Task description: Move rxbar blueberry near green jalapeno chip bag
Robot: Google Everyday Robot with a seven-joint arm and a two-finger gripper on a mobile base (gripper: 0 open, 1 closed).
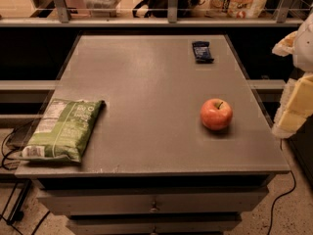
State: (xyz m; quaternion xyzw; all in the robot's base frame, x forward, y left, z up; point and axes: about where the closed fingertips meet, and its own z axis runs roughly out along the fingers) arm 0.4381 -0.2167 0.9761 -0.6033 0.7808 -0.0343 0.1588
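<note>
Grey bench (146, 82) carries the rxbar blueberry (202, 51) at its far right, well apart from the green jalapeno chip bag (63, 129) at the near left edge; a red apple (216, 114) sits near right. The gripper (297, 102) hangs off the bench's right edge, fully open.

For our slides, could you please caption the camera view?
Navy-wrapped snack bar at back, crinkly green chip bag front-left, red apple on grey table; gripper beside right edge.
</note>
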